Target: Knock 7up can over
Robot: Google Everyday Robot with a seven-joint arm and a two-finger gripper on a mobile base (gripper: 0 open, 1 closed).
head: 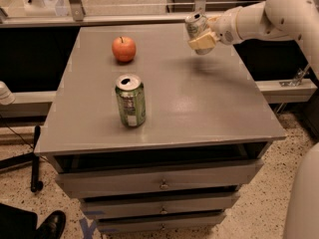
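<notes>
The 7up can [195, 25], pale silver with a silver top, is held in the air above the far right of the grey table [209, 98] and leans a little to the left. My gripper [202, 42] comes in from the right and grips the can between its fingers. The can's base shows below its beige tip. My white arm [259, 16] stretches back to the upper right.
A darker green can [130, 101] stands upright at the table's front left. A red apple [123, 49] lies at the back left. Drawers [159, 183] are below the tabletop. A railing [124, 19] runs behind the table.
</notes>
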